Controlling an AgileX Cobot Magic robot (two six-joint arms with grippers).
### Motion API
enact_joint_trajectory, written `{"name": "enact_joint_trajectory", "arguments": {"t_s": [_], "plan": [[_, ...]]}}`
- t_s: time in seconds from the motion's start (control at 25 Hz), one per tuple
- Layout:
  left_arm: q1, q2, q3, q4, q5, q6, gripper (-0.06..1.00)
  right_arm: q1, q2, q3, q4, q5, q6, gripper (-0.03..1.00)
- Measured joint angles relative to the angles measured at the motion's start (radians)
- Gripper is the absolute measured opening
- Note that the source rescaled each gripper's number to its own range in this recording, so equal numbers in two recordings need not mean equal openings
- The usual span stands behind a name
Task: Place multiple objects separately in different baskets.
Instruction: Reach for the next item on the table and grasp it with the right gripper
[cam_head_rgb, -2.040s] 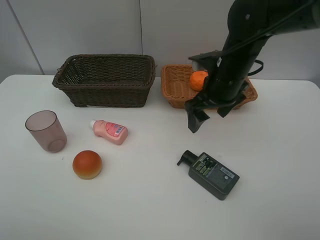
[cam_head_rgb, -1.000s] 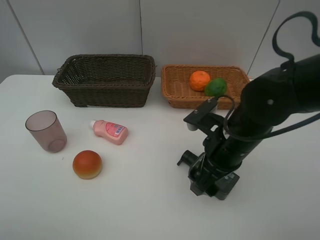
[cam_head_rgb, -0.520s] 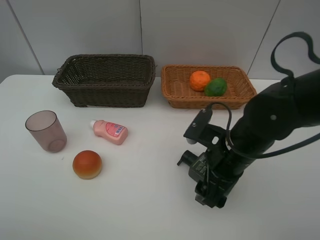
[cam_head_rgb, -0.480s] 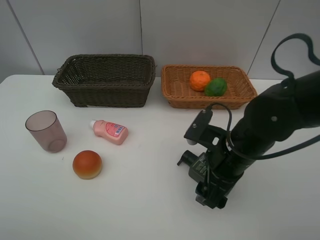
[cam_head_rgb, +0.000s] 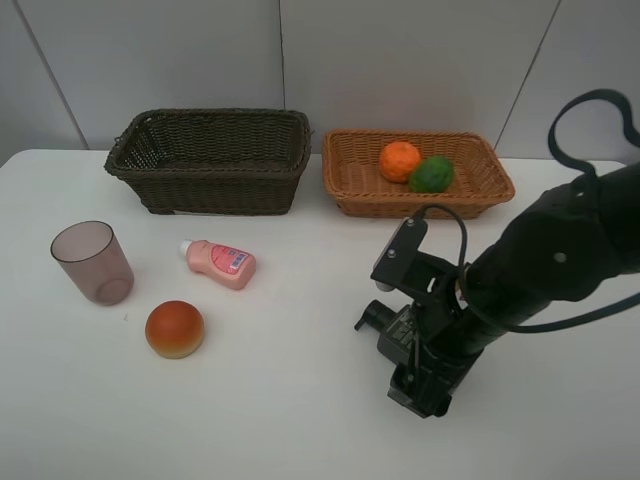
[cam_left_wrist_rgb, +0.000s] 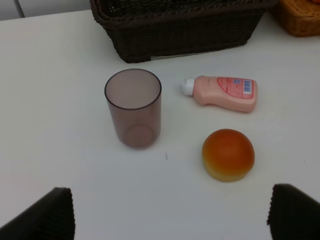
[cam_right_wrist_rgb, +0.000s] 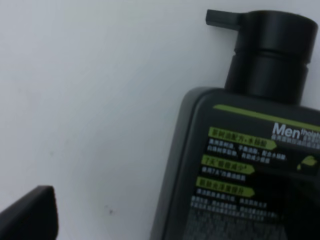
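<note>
White surface (cam_head_rgb: 300, 420) runs from the near edge back to a pale grey panelled wall (cam_head_rgb: 400, 60). Nearest on the left, the left gripper (cam_left_wrist_rgb: 172, 217) hangs above bare surface with its two dark fingertips (cam_left_wrist_rgb: 50, 215) wide apart and nothing between them.

At near right, the right gripper (cam_head_rgb: 420, 372) is down low over a dark flat pump bottle (cam_head_rgb: 372, 318) that lies on its side, its pump head pointing left and far. The arm covers most of the bottle's body in the high view. In the right wrist view the bottle's green-and-white label (cam_right_wrist_rgb: 235, 165) shows at the lower right. The one finger (cam_right_wrist_rgb: 27, 212) that shows there stands clear of the bottle's edge, with bare surface between, so the jaws are spread and not clamped on it.

On the near left sits a red-orange, peach-like round fruit (cam_head_rgb: 174, 329). Just beyond it to the left stands a translucent mauve cup (cam_head_rgb: 92, 262), upright with its mouth up. To the right of the cup, a pink bottle with a white cap (cam_head_rgb: 221, 263) lies on its side, cap toward the left.

Farthest back, two woven wicker baskets stand side by side near the wall. The dark brown, deeper basket (cam_head_rgb: 215, 190) is on the left. The light orange-tan, shallower basket (cam_head_rgb: 400, 203) is on the right, and it holds an orange (cam_head_rgb: 399, 160) with a green lime-like fruit (cam_head_rgb: 431, 174) touching its right side.
</note>
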Motion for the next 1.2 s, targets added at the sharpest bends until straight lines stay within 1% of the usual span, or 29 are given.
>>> {"name": "enact_joint_trajectory", "arguments": {"t_s": [0.4, 0.64, 0.88, 1.08, 1.2], "plan": [[0.000, 0.000, 0.000, 0.000, 0.000, 0.000, 1.00, 0.000, 0.000, 0.002, -0.008, 0.004, 0.003, 0.94], [0.000, 0.000, 0.000, 0.000, 0.000, 0.000, 1.00, 0.000, 0.000, 0.002, -0.051, 0.029, 0.058, 0.94], [0.000, 0.000, 0.000, 0.000, 0.000, 0.000, 1.00, 0.004, -0.048, 0.006, -0.051, 0.085, 0.075, 0.94], [0.000, 0.000, 0.000, 0.000, 0.000, 0.000, 1.00, 0.004, -0.073, 0.006, -0.074, 0.089, 0.088, 0.94], [0.000, 0.000, 0.000, 0.000, 0.000, 0.000, 1.00, -0.008, -0.073, 0.006, -0.113, 0.086, 0.136, 0.94]]}}
